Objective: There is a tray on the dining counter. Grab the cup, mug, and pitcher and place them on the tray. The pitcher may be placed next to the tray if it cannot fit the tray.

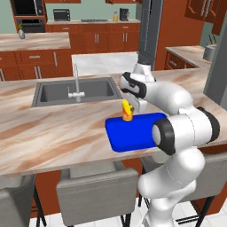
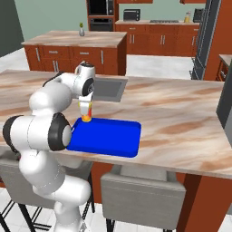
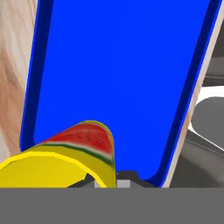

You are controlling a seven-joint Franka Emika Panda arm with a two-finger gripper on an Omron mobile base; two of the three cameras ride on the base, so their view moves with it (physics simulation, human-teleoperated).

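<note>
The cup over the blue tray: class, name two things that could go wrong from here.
1. The cup hangs in the shut pincer right over the far edge of the tray; released here, it may catch the rim and tip over.
2. In the hand view the cup looks tilted, so it might land on its side and roll.

The room is a kitchen with pale green walls (image 2: 50, 16) and red-brown wood cabinets (image 1: 95, 40) along the back. A built-in black oven (image 1: 27, 15) stands in the far corner, with a toaster oven (image 1: 61, 14) on the back worktop near it. An island (image 2: 74, 45) with a marbled top stands mid-room on a light floor (image 1: 104, 62). Grey stools (image 1: 97, 190) line the near side. A dark tall fridge (image 1: 150, 31) rises at the right.
</note>
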